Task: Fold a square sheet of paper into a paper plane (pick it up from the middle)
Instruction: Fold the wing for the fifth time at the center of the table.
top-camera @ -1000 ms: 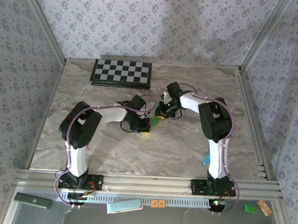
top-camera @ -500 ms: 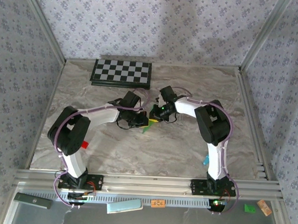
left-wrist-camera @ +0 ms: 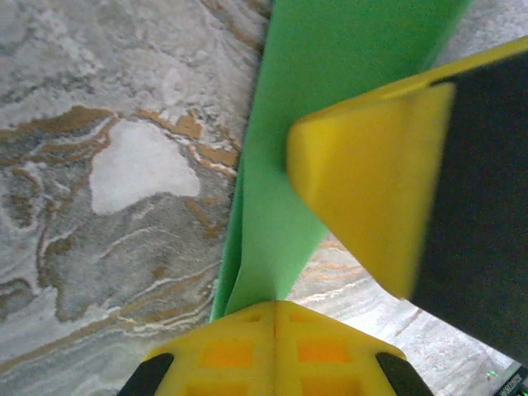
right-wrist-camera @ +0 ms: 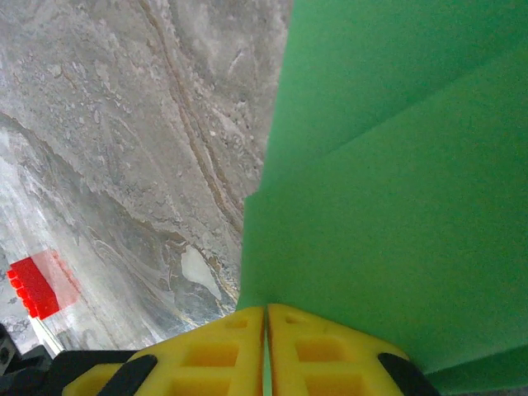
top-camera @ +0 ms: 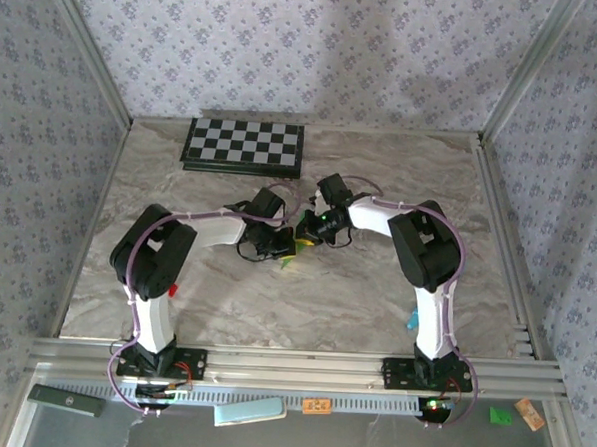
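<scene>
Left pincer [left-wrist-camera: 275, 309] closed, gripping the folded green paper [left-wrist-camera: 346, 58]. Yellow fingertips are pressed together with the narrow end of the paper pinched between them. From that pinch the paper runs up and away as a long strip, widening toward the top of the left wrist view.

Right pincer [right-wrist-camera: 266, 312] also closed on the same paper, yellow tips tight together at its edge. In the right wrist view the paper shows overlapping layers, with one fold edge running diagonally across it.

One yellow finger [left-wrist-camera: 371, 190] of the right pincer, with its black backing, sits right against the paper's side in the left wrist view. The two pincers are just beside each other.

Location: paper is held between both pincers over the middle of the marble counter [top-camera: 375, 298], nearer than the checkerboard [top-camera: 244, 146] and well apart from it. A small green tip pokes out below the pincers in the top view. Cannot tell if it touches the counter.

Red block [right-wrist-camera: 37, 285] lies on the counter off to the left arm's side. Teal marker [top-camera: 413, 318] lies beside the right arm's lower link, well apart from the paper.
</scene>
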Action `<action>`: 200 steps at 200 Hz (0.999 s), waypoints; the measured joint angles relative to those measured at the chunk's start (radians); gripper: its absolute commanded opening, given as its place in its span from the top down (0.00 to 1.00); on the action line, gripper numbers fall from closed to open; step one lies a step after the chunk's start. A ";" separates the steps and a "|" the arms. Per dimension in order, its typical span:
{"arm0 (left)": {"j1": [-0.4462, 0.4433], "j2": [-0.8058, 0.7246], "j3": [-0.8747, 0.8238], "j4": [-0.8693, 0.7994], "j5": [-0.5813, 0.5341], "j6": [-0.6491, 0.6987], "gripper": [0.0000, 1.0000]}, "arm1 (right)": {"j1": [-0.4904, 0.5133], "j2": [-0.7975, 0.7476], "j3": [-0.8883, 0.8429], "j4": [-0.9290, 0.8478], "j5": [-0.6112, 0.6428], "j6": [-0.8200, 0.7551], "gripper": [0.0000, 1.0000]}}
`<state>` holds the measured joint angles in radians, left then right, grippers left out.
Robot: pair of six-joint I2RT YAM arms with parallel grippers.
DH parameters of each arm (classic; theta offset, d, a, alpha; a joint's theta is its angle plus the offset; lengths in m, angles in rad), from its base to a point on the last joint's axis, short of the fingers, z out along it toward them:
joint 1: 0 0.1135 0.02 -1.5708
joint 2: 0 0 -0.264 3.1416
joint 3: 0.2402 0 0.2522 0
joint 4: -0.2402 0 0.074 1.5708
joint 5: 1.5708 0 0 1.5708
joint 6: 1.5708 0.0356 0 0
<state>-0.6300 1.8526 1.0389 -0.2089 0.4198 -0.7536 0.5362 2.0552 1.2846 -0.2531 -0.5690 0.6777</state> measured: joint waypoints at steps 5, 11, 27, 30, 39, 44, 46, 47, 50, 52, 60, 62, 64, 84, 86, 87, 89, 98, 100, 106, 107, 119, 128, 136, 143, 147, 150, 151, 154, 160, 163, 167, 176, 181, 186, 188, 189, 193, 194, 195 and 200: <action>0.000 0.001 0.000 0.000 -0.002 0.000 1.00 | -0.002 -0.002 -0.002 0.002 -0.001 0.000 0.88; 0.000 0.002 0.000 0.000 -0.003 0.000 1.00 | -0.003 -0.005 -0.006 0.007 -0.001 0.000 0.88; 0.000 0.002 0.000 0.002 -0.009 0.000 1.00 | -0.009 -0.016 -0.015 0.011 -0.004 -0.001 0.88; 0.000 0.002 0.000 0.002 -0.010 0.000 1.00 | -0.011 -0.020 -0.016 0.011 -0.004 -0.002 0.87; 0.000 0.002 -0.001 0.004 -0.010 -0.005 1.00 | -0.015 -0.029 -0.017 0.012 -0.003 -0.006 0.87; 0.001 0.002 -0.002 0.006 -0.010 -0.008 1.00 | -0.018 -0.035 -0.017 0.014 -0.003 -0.009 0.87; 0.001 0.002 -0.002 0.007 -0.010 -0.008 1.00 | -0.018 -0.038 -0.017 0.014 -0.003 -0.010 0.87; 0.002 0.002 -0.002 0.008 -0.009 -0.008 1.00 | -0.018 -0.040 -0.017 0.014 -0.003 -0.012 0.87; 0.002 0.002 -0.004 0.010 -0.009 -0.010 1.00 | -0.019 -0.044 -0.017 0.015 -0.003 -0.012 0.87; 0.002 0.002 -0.005 0.011 -0.009 -0.012 1.00 | -0.020 -0.047 -0.017 0.016 -0.003 -0.013 0.87; 0.002 0.002 -0.008 0.016 -0.005 -0.016 1.00 | -0.022 -0.057 -0.017 0.019 -0.002 -0.016 0.88; 0.002 0.002 -0.008 0.018 -0.005 -0.017 1.00 | -0.022 -0.060 -0.017 0.019 -0.002 -0.016 0.87; 0.002 0.002 -0.008 0.019 -0.005 -0.019 1.00 | -0.022 -0.062 -0.017 0.019 -0.002 -0.016 0.87; 0.004 0.003 -0.009 0.025 -0.001 -0.024 1.00 | -0.021 -0.076 -0.017 0.023 0.008 -0.019 0.87; 0.005 0.003 -0.009 0.025 0.000 -0.025 1.00 | -0.020 -0.076 -0.017 0.022 0.009 -0.019 0.87; 0.005 0.003 -0.009 0.026 0.000 -0.026 1.00 | -0.020 -0.076 -0.017 0.022 0.010 -0.019 0.87; 0.006 0.003 -0.009 0.026 0.000 -0.026 1.00 | -0.019 -0.076 -0.017 0.022 0.012 -0.020 0.87; 0.007 0.003 -0.009 0.027 0.003 -0.026 1.00 | -0.016 -0.076 -0.018 0.021 0.023 -0.020 0.87; 0.007 0.003 -0.010 0.027 0.003 -0.026 1.00 | -0.015 -0.076 -0.018 0.021 0.025 -0.020 0.87; 0.008 0.004 -0.010 0.027 0.006 -0.026 1.00 | -0.012 -0.076 -0.018 0.018 0.032 -0.020 0.87; 0.008 0.004 -0.010 0.027 0.007 -0.026 1.00 | -0.011 -0.076 -0.018 0.018 0.033 -0.020 0.87; 0.008 0.006 -0.010 0.029 0.014 -0.026 0.99 | -0.007 -0.076 -0.018 0.016 0.046 -0.020 0.87; 0.009 0.006 -0.010 0.031 0.019 -0.026 0.98 | -0.004 -0.076 -0.018 0.012 0.058 -0.027 0.88; 0.009 0.006 -0.010 0.032 0.025 -0.026 0.97 | -0.003 -0.076 -0.018 0.006 0.067 -0.035 0.87; 0.009 0.006 -0.010 0.034 0.030 -0.026 0.96 | -0.002 -0.075 -0.018 0.000 0.076 -0.042 0.87; 0.009 0.006 -0.010 0.035 0.033 -0.026 0.95 | -0.002 -0.074 -0.018 -0.003 0.079 -0.044 0.87; 0.009 0.005 -0.010 0.036 0.034 -0.026 0.95 | -0.002 -0.073 -0.018 -0.006 0.083 -0.047 0.87; 0.009 0.005 -0.010 0.036 0.035 -0.026 0.95 | -0.002 -0.073 -0.018 -0.006 0.084 -0.047 0.88; 0.009 0.005 -0.010 0.038 0.037 -0.027 0.94 | -0.002 -0.071 -0.018 -0.009 0.086 -0.049 0.88; 0.009 0.003 -0.010 0.041 0.039 -0.027 0.93 | -0.003 -0.068 -0.018 -0.012 0.090 -0.052 0.87; 0.009 0.002 -0.010 0.042 0.039 -0.028 0.92 | -0.003 -0.066 -0.018 -0.012 0.092 -0.055 0.87; 0.009 0.000 -0.010 0.043 0.040 -0.029 0.92 | -0.003 -0.064 -0.018 -0.013 0.095 -0.057 0.87; 0.010 -0.005 -0.010 0.049 0.040 -0.034 0.92 | -0.003 -0.057 -0.018 -0.016 0.099 -0.061 0.87; 0.010 -0.008 -0.010 0.051 0.040 -0.035 0.91 | -0.003 -0.054 -0.018 -0.017 0.102 -0.063 0.87; 0.012 -0.011 -0.010 0.054 0.039 -0.035 0.92 | -0.003 -0.051 -0.018 -0.020 0.103 -0.065 0.87; 0.013 -0.013 -0.010 0.054 0.039 -0.037 0.92 | -0.003 -0.050 -0.018 -0.021 0.103 -0.065 0.88; 0.013 -0.013 -0.010 0.055 0.039 -0.038 0.91 | -0.003 -0.049 -0.018 -0.021 0.103 -0.065 0.87; 0.013 -0.015 -0.010 0.056 0.039 -0.039 0.91 | -0.003 -0.047 -0.018 -0.021 0.103 -0.066 0.87; 0.013 -0.015 -0.010 0.056 0.039 -0.039 0.91 | -0.003 -0.047 -0.018 -0.021 0.103 -0.066 0.87; 0.013 -0.015 -0.010 0.056 0.039 -0.039 0.92 | -0.003 -0.046 -0.018 -0.021 0.103 -0.066 0.87; 0.015 -0.016 -0.010 0.058 0.039 -0.042 0.92 | -0.003 -0.045 -0.018 -0.021 0.103 -0.066 0.87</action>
<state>-0.6147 1.8366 1.0294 -0.1509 0.4583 -0.7952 0.5335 2.0106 1.2663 -0.2745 -0.4660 0.6117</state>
